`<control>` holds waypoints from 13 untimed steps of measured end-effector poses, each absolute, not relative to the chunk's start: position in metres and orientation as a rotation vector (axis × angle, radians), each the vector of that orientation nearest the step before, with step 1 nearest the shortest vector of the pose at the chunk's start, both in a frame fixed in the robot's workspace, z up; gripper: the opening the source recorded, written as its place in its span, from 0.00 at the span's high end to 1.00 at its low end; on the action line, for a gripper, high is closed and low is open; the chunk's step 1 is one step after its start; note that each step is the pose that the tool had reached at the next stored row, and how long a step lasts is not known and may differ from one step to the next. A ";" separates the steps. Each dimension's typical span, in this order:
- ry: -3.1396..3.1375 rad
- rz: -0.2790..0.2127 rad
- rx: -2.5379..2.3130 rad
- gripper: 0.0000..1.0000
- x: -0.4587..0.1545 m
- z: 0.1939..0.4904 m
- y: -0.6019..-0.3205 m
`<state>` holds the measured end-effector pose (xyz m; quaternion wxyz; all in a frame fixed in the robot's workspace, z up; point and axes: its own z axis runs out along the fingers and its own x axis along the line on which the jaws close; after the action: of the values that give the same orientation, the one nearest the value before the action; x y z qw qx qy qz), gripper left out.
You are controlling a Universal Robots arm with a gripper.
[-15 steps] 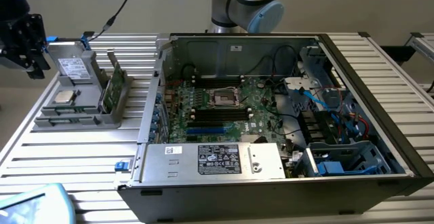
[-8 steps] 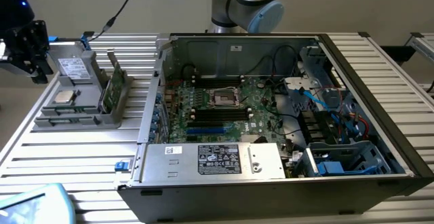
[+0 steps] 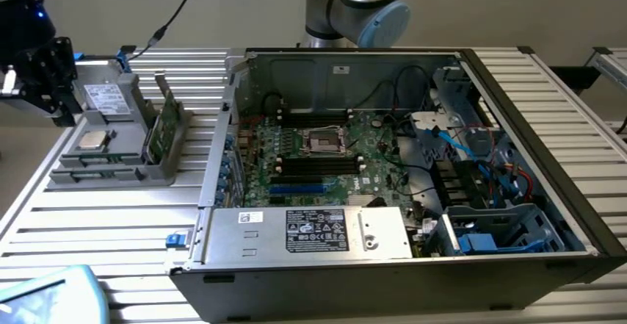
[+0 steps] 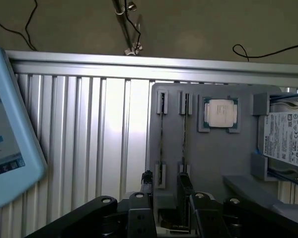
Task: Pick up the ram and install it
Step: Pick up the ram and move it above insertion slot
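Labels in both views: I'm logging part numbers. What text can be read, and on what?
No text can be quoted.
The power supply label: too small to read.
The small white sticker: too small.
The drive label: too blurred.
The processor chip: markings unreadable.

The pincer (image 4: pixel 165 184) hangs over a grey tray (image 4: pixel 213 158) that lies on a ribbed metal counter (image 4: pixel 89 129). Its two dark fingers (image 4: pixel 147 182) stand apart with a clear gap between them. In line with that gap the ram (image 4: pixel 161 139) stands on edge, a thin dark strip between two slotted holders, with a second such strip (image 4: pixel 184 136) just beside it. Farther along the tray a square silver chip (image 4: pixel 221 113) sits in its recess, and beyond it a grey drive (image 4: pixel 283 134) with a white label. A light-blue framed screen (image 4: pixel 10 134) lies over the counter's other side, well apart from the tray. Black cables (image 4: pixel 268 51) trail on the floor past the counter's edge.
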<state>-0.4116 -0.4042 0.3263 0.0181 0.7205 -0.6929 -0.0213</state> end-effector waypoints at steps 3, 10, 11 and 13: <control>-2.152 -0.065 2.239 0.67 -0.412 0.321 -0.404; -2.151 -0.065 2.240 0.67 -0.413 0.308 -0.404; -2.151 -0.065 2.240 0.67 -0.413 0.306 -0.404; -2.150 -0.065 2.241 0.67 -0.413 0.303 -0.404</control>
<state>-0.4129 -0.4043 0.3028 0.0177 0.7214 -0.6920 -0.0208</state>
